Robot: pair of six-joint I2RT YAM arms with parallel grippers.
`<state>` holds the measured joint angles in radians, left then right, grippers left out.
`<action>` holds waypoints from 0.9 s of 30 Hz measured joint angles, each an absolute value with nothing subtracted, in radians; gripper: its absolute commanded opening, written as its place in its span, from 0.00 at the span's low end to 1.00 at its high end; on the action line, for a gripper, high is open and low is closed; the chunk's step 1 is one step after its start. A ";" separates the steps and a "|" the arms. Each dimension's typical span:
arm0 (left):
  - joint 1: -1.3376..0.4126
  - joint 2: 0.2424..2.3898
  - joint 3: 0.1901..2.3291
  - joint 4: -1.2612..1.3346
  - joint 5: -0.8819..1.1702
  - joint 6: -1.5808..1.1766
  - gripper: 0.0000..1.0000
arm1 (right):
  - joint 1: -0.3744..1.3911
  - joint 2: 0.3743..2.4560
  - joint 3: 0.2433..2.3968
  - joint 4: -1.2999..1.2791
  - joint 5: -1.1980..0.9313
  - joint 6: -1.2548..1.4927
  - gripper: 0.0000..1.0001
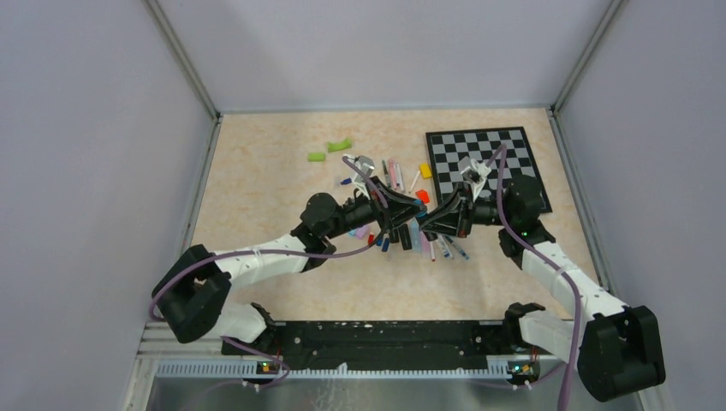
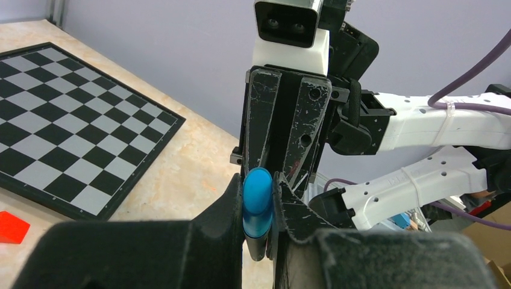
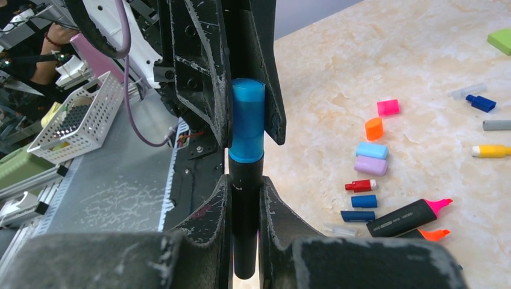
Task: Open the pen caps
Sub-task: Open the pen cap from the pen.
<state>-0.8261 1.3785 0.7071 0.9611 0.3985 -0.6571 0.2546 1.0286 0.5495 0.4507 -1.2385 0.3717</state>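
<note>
The two arms meet nose to nose over the middle of the table, with one pen held between them, lifted off the tabletop above the pile. The left gripper has its jaws clamped on the pen's blue cap. The right gripper has its jaws clamped on the black barrel. The cap sits on the barrel, its rim meeting the black with no gap that I can see.

Around and under the grippers the other pens lie scattered mid-table, just left of the chessboard, which lies at the far right. From the right wrist you can see loose caps lying close together on the table: pink, orange, light blue, purple, a small red one and two blue. Just beside them lies a black highlighter with its pink tip bare.

Two green pieces lie to the far left of the pile. A yellow block lies just beside the chessboard's left edge, and a red block lies a little nearer than that.
</note>
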 measured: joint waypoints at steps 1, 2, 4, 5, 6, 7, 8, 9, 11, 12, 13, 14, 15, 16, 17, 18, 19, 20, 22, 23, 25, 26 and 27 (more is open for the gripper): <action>-0.822 1.377 0.707 0.961 0.407 -0.660 0.00 | 0.256 1.029 0.550 0.455 -1.237 0.371 0.00; -0.819 1.375 0.707 0.961 0.413 -0.660 0.00 | 0.257 1.029 0.550 0.458 -1.236 0.371 0.00; -0.815 1.374 0.710 0.956 0.426 -0.663 0.00 | 0.259 1.029 0.550 0.461 -1.235 0.371 0.00; -0.813 1.373 0.712 0.955 0.430 -0.664 0.00 | 0.259 1.029 0.550 0.465 -1.235 0.371 0.00; -0.812 1.373 0.715 0.953 0.432 -0.664 0.00 | 0.259 1.029 0.550 0.467 -1.235 0.371 0.00; -0.811 1.373 0.717 0.948 0.434 -0.664 0.00 | 0.259 1.029 0.550 0.469 -1.235 0.371 0.00; -0.810 1.373 0.720 0.942 0.435 -0.663 0.00 | 0.259 1.029 0.550 0.469 -1.235 0.371 0.00; -0.809 1.373 0.723 0.938 0.435 -0.663 0.00 | 0.259 1.029 0.550 0.469 -1.234 0.371 0.00; -0.807 1.373 0.734 0.921 0.440 -0.659 0.00 | 0.259 1.031 0.550 0.472 -1.232 0.371 0.00; -0.804 1.373 0.745 0.905 0.445 -0.655 0.00 | 0.259 1.032 0.551 0.476 -1.229 0.371 0.00; -0.801 1.373 0.756 0.893 0.451 -0.651 0.00 | 0.258 1.032 0.552 0.483 -1.225 0.371 0.00; -0.796 1.373 0.765 0.896 0.431 -0.641 0.00 | 0.257 1.032 0.553 0.482 -1.235 0.369 0.00; -0.775 1.371 0.786 0.922 0.394 -0.628 0.00 | 0.252 1.032 0.539 0.454 -1.279 0.369 0.00; -0.728 1.365 0.830 0.954 0.339 -0.619 0.00 | 0.248 1.034 0.516 0.423 -1.313 0.369 0.00; -0.685 1.359 0.876 0.988 0.290 -0.609 0.00 | 0.248 1.044 0.493 0.389 -1.346 0.369 0.00; -0.654 1.341 0.929 1.037 0.227 -0.599 0.00 | 0.248 1.056 0.474 0.355 -1.372 0.369 0.00; -0.612 1.330 0.948 1.061 0.201 -0.596 0.00 | 0.248 1.064 0.464 0.333 -1.388 0.369 0.00; -0.595 1.307 0.973 1.103 0.168 -0.591 0.00 | 0.249 1.072 0.458 0.313 -1.403 0.369 0.00; -0.597 1.267 0.994 1.168 0.146 -0.583 0.00 | 0.249 1.079 0.458 0.287 -1.424 0.368 0.00; -0.599 1.254 0.997 1.189 0.142 -0.580 0.00 | 0.249 1.078 0.458 0.281 -1.433 0.364 0.00; -0.601 1.230 0.996 1.213 0.143 -0.575 0.00 | 0.245 1.078 0.460 0.263 -1.446 0.352 0.00; -0.600 1.221 0.991 1.211 0.149 -0.575 0.00 | 0.242 1.076 0.460 0.254 -1.448 0.345 0.00; -0.596 1.209 0.976 1.203 0.159 -0.575 0.00 | 0.235 1.073 0.460 0.241 -1.450 0.336 0.00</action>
<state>-0.5964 1.2087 0.9764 1.2034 0.1593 -0.5751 0.2348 1.0725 0.4603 0.2409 -1.4502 0.3355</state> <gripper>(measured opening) 0.195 0.102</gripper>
